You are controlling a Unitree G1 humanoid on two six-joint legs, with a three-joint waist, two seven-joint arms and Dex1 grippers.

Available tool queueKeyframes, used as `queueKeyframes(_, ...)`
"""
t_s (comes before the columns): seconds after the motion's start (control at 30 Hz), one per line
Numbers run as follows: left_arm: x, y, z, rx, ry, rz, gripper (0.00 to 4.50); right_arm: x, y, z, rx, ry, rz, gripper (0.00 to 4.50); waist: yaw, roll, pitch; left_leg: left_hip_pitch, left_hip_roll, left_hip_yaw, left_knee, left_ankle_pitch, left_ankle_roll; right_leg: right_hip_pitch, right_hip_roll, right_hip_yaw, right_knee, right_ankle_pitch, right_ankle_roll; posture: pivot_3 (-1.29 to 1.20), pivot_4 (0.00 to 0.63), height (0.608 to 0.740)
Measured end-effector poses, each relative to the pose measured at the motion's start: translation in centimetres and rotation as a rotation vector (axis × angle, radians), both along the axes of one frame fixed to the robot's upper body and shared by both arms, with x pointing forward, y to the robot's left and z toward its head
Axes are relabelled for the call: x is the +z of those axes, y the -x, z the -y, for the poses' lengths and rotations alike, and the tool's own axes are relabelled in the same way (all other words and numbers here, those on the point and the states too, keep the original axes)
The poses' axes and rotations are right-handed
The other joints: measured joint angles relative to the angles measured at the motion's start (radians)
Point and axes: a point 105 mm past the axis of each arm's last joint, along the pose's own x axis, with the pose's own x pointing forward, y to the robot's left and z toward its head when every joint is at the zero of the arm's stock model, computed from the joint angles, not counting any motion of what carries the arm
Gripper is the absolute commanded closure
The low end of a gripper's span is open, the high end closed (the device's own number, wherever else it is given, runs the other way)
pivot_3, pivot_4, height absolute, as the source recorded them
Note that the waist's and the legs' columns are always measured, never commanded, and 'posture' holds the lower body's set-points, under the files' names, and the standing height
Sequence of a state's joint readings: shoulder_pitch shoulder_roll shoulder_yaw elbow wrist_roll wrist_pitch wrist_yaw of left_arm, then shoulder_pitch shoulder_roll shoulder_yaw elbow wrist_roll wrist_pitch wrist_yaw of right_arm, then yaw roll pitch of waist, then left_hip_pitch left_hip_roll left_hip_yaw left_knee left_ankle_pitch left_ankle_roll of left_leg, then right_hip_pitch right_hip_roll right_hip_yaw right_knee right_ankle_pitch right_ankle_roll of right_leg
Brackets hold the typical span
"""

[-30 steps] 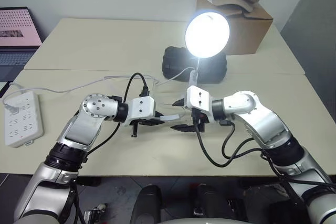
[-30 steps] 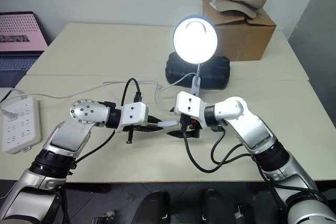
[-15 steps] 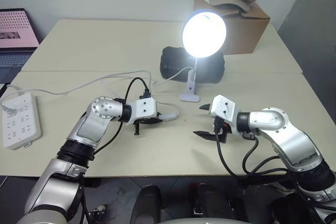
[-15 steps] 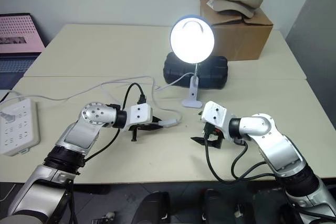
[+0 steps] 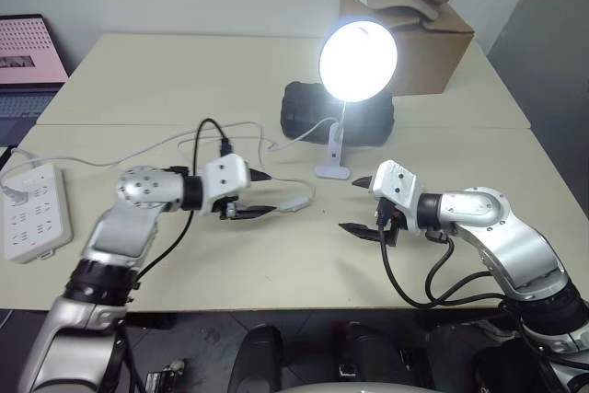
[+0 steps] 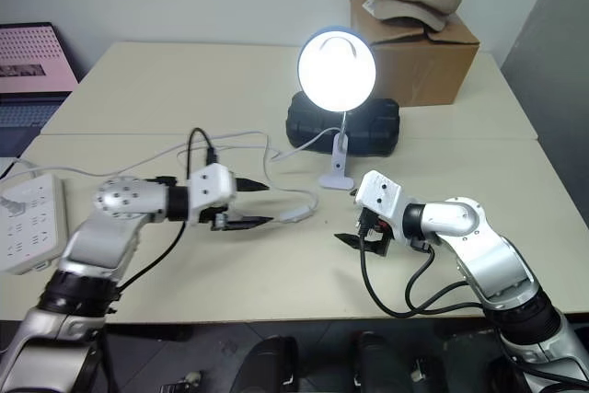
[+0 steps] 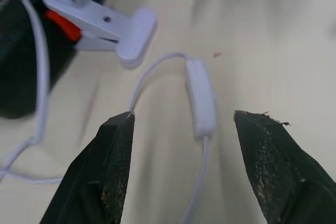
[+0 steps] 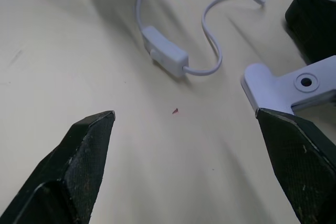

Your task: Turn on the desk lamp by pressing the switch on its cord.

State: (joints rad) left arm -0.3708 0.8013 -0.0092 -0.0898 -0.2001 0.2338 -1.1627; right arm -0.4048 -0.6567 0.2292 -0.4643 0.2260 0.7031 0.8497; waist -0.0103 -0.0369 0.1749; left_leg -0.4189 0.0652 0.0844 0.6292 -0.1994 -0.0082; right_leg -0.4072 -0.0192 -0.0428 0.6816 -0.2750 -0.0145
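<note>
Looks like an office or lab room: two plain beige counters [image 5: 184, 71] pushed together, a laptop [image 5: 28, 66] off the left edge, a power strip [image 5: 35, 209], and a cardboard box [image 5: 423, 39] at the far right corner.

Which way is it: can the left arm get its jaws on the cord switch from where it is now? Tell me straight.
Probably yes. The left gripper stands open, with the switch lying bare on the table just ahead between its fingers. Nothing covers it; the lamp's clip base sits farther off, and the right gripper is well aside.
</note>
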Motion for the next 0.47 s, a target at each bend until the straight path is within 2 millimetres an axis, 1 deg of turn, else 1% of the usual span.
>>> queueKeyframes(0.07,-0.2,1.2,-2.0,0.089,-0.015,-0.039,1.37,0.5,0.2,0.6,0.010,-0.020,0.016,0.00,-0.002,0.000,0.000,0.001,0.000,0.000,0.000,0.000,0.000,0.001,-0.001,0.000,0.000,0.000,0.000,0.00,0.150,0.740)
queueKeyframes(0.13,-0.3,2.5,-3.5,0.169,0.003,-0.069,1.37,0.9,0.5,1.4,0.028,-0.038,0.037,0.00,0.000,0.000,0.000,0.001,0.000,0.000,0.000,0.000,0.000,0.001,-0.001,0.000,-0.001,0.000,0.000,0.00,0.150,0.740)
queueKeyframes(0.23,-0.2,4.3,-4.3,0.221,0.058,-0.105,1.37,1.3,1.1,2.8,0.050,-0.041,0.061,0.00,0.010,0.000,0.000,0.001,0.000,-0.001,0.000,0.000,0.000,0.001,-0.001,-0.001,-0.001,0.000,0.000,0.00,0.150,0.740)
queueKeyframes(0.33,-0.2,5.5,-4.8,0.243,0.070,-0.118,1.37,1.3,1.5,3.8,0.062,-0.027,0.060,0.00,0.011,0.000,0.000,0.002,0.000,-0.001,0.000,0.000,0.000,0.002,-0.002,-0.001,-0.001,0.000,0.000,0.00,0.150,0.740)
queueKeyframes(0.47,-0.6,6.0,-5.0,0.250,0.085,-0.140,1.37,1.2,1.7,4.0,0.080,-0.034,0.058,0.00,0.010,0.000,0.000,0.003,0.000,-0.001,0.000,0.000,0.000,0.002,-0.001,-0.001,-0.001,0.000,-0.001,0.00,0.150,0.740)
